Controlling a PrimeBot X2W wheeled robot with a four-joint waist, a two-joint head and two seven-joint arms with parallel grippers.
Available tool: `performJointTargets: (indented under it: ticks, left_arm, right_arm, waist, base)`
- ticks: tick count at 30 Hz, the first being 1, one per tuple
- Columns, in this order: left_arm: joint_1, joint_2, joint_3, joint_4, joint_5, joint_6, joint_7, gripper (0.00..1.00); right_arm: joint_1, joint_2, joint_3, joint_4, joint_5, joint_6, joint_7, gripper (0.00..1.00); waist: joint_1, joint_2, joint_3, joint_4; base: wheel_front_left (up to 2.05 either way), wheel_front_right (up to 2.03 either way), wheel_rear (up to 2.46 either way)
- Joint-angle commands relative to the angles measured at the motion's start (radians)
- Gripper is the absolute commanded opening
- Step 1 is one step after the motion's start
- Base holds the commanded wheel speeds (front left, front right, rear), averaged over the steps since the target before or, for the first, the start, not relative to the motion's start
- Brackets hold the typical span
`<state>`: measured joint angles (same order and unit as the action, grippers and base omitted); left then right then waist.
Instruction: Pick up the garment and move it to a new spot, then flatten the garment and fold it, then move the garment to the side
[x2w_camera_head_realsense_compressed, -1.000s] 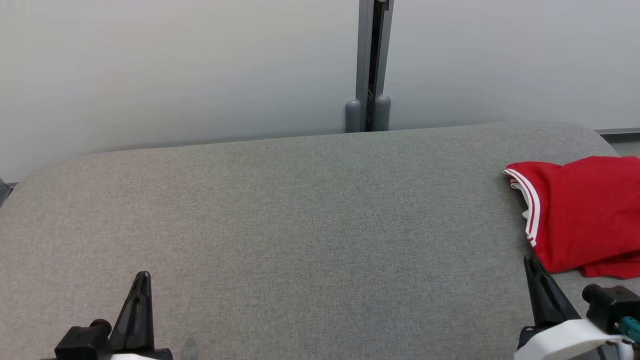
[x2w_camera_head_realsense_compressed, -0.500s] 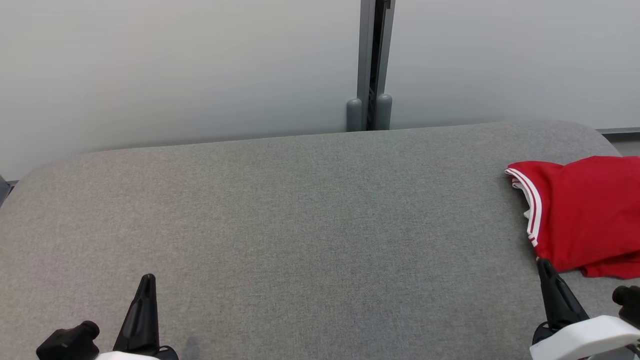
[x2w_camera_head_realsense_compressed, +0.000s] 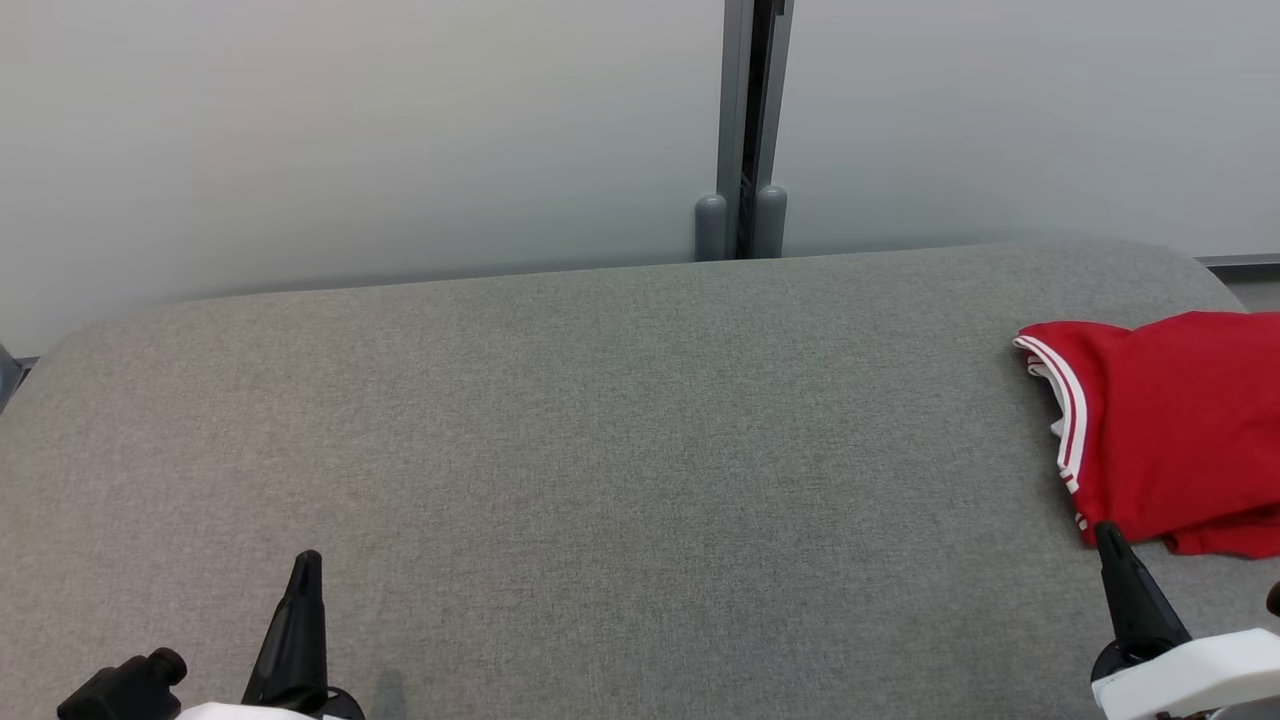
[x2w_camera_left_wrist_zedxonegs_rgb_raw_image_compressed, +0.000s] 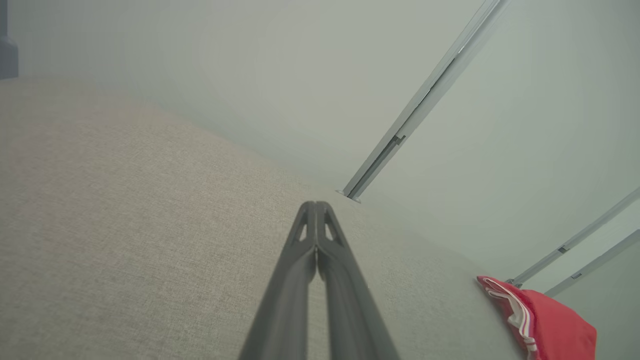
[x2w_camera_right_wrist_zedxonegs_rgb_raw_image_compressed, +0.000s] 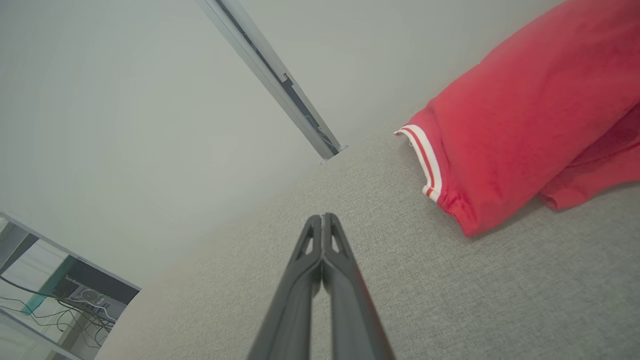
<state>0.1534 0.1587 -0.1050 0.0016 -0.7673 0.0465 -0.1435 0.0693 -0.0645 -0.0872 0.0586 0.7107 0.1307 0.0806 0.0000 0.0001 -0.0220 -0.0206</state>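
Tips pressed together, the black long-fingered left gripper sits low at the left of the head view, over the grey fabric-covered table, with nothing between its fingers. Its wrist view shows the same, the two fingers meeting along their length above bare cloth. Further right, the middle of the table is plain, and a grey metal post rises behind its far edge between pale wall panels. Next comes the black long-fingered right gripper, likewise fully closed and empty, its tip just short of the near corner of the red garment with white-striped trim. That garment lies as a compact layered bundle at the table's right end, running out of the head view, the trimmed edge facing the middle.

With the piece already set off to the side and both arms free, this reads as the close of the last step. The fold looks loose, a lower layer poking out, so any touch-up would call for the right fingers to open first and approach that near corner.
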Motion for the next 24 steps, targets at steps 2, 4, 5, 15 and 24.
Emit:
performJointTargets:
  ticks: [2, 4, 5, 15, 24]
  left_arm:
    - [-0.032, 0.002, 0.005, -0.01, -0.054, -0.014, 0.002, 0.0]
    - [-0.033, -0.001, 0.005, -0.008, -0.08, -0.02, 0.003, 0.0]
    - [-0.034, -0.003, 0.005, -0.008, -0.093, -0.023, 0.004, 0.0]
    - [-0.036, -0.017, 0.006, -0.005, -0.203, -0.045, 0.008, 0.0]
    - [-0.04, -0.03, 0.007, -0.001, -0.313, -0.068, 0.013, 0.0]
  right_arm:
    - [-0.023, -0.011, -0.012, -0.005, 0.06, 0.0, 0.014, 0.0]
    - [-0.024, -0.012, -0.017, -0.003, 0.089, 0.0, 0.019, 0.0]
    - [-0.025, -0.012, -0.02, -0.003, 0.104, 0.0, 0.023, 0.0]
    - [-0.028, -0.014, -0.04, 0.007, 0.225, 0.0, 0.049, 0.0]
    - [-0.031, -0.014, -0.062, 0.017, 0.347, 0.0, 0.077, 0.0]
  waist:
    - [0.0, -0.0001, 0.001, 0.001]
    - [0.0, -0.0001, 0.001, 0.001]
    - [0.0, -0.0001, 0.001, 0.001]
    - [0.0, -0.0001, 0.004, 0.003]
    - [0.0, -0.0001, 0.006, 0.005]
  base:
    - [0.0, 0.0, 0.0]
    - [0.0, 0.0, 0.0]
    - [0.0, 0.0, 0.0]
    - [0.0, 0.0, 0.0]
    - [0.0, 0.0, 0.0]
